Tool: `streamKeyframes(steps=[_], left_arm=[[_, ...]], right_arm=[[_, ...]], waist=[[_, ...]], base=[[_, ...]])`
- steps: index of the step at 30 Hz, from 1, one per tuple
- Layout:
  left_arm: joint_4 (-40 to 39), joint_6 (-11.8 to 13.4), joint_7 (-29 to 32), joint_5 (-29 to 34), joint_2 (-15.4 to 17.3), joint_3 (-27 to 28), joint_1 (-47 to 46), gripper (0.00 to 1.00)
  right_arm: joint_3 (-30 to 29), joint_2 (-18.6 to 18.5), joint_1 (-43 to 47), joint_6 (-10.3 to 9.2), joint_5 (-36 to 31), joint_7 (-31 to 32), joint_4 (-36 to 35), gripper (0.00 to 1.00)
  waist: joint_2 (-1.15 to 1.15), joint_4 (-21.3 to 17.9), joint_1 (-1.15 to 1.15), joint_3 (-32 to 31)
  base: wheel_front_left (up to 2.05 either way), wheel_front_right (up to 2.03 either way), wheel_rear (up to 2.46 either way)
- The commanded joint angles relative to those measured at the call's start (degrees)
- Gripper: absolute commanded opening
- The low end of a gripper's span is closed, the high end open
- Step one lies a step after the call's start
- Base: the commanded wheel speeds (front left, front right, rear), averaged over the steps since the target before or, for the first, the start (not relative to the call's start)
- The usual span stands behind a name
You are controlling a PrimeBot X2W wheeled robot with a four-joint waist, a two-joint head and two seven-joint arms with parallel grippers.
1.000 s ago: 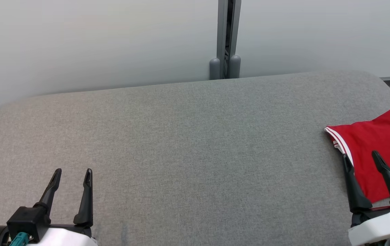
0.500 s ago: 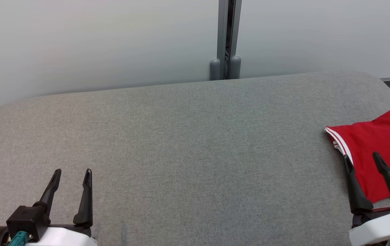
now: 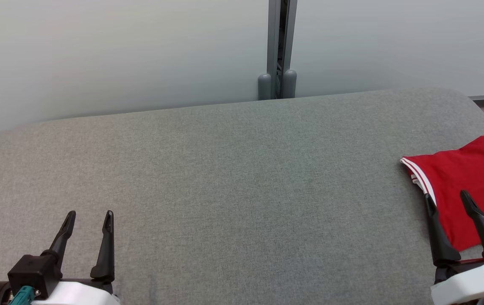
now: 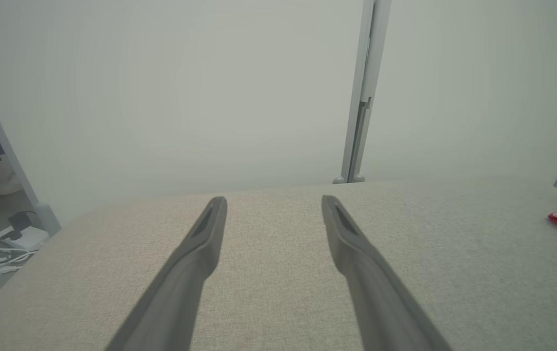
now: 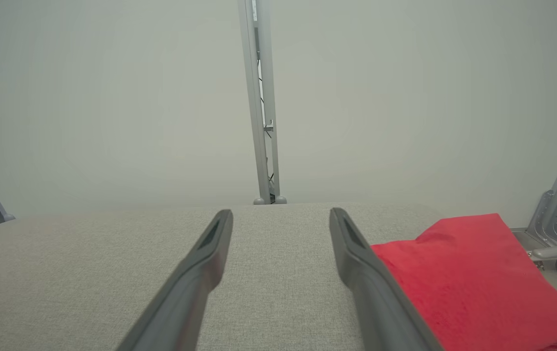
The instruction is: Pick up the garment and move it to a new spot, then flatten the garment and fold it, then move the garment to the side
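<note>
Left end effector (image 3: 90,214) sits wide open and empty at the lower left over the grey surface (image 3: 242,169). The right end effector (image 3: 446,195) is just as wide and holding nothing. Its fingers are spread in front of the near left corner of the garment (image 3: 475,173), and they don't touch it. Garment is red with white stripes along one edge, folded and lying at the far right of the surface, well apart from the left end effector — part of it runs off the head view's right edge.
</note>
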Motion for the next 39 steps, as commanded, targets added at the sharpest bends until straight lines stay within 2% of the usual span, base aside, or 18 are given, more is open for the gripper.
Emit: streamKeyframes(steps=[1,9,10,13,39], left_arm=[[0.1,0.3,0.2,-0.2,0.3,0.0,0.1,1.00],[-0.1,0.6,0.6,-0.1,0.8,-0.1,-0.3,1.00],[0.2,0.2,0.5,-0.1,0.3,-0.2,0.0,0.00],[1.6,0.2,0.5,-0.3,-1.0,-0.9,0.6,0.00],[7.8,-7.3,-1.1,-22.0,-6.9,1.0,-3.7,0.00]], right_arm=[[-0.2,0.0,0.4,-0.04,0.1,-0.4,0.4,1.00],[0.1,0.2,0.5,-0.04,0.6,-0.7,0.6,1.00],[0.3,0.2,0.0,0.00,0.2,-0.3,0.7,0.00],[0.6,0.8,0.3,0.00,0.4,-0.1,2.4,0.00],[-5.3,0.6,-5.0,-0.01,25.8,6.4,10.9,0.00]], waist=[[0.00,0.0,0.00,-0.1],[0.00,0.3,0.00,0.1],[0.00,0.2,0.00,0.1],[0.00,0.2,0.00,0.1],[0.00,0.5,0.00,0.3]], base=[[0.00,0.00,0.00],[0.00,0.00,0.00],[0.00,0.00,0.00],[0.00,0.00,0.00],[0.00,0.00,0.00]])
